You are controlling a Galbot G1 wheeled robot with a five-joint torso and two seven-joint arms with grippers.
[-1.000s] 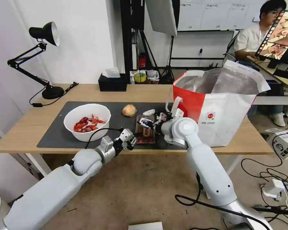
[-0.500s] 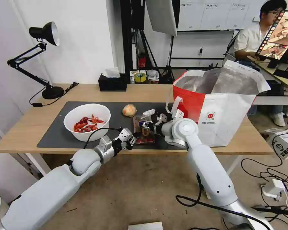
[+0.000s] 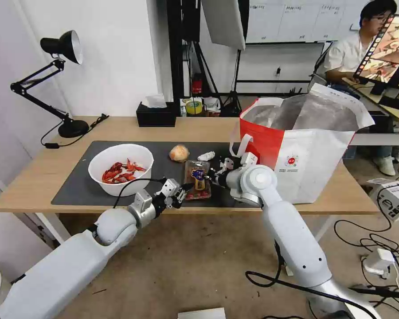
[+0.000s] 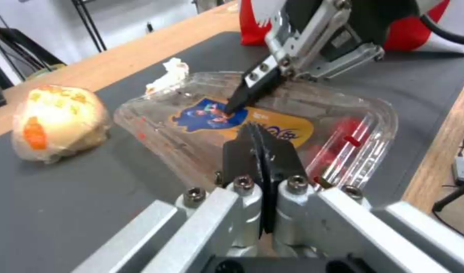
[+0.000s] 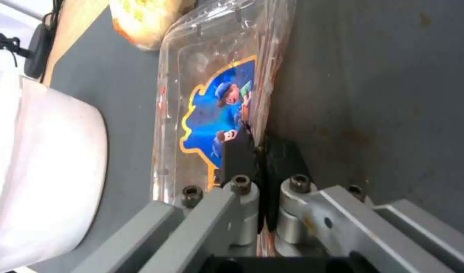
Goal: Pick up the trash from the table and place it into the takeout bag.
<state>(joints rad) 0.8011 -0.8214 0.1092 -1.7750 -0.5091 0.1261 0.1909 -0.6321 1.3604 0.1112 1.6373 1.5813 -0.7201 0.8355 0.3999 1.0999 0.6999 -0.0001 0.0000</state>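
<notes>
Trash all on the worktop (image 3: 40, 177), bag (image 3: 314, 150) unfilled as far as visible. Both hands pinch the tray (image 3: 197, 173): left hand (image 3: 185, 189) its bowl-side edge, right hand (image 3: 209, 173) its bag-side edge.

Three cameras: one high up, two very close.

The head camera looks down from above at the long light-wood table (image 3: 270, 126), both arms at the bottom of the frame. Each wrist camera looks out past its own fingers, very near the clear plastic clamshell tray with a blue sticker (image 4: 272, 125) (image 5: 216, 98) (image 3: 197, 179), which all three views share.
</notes>
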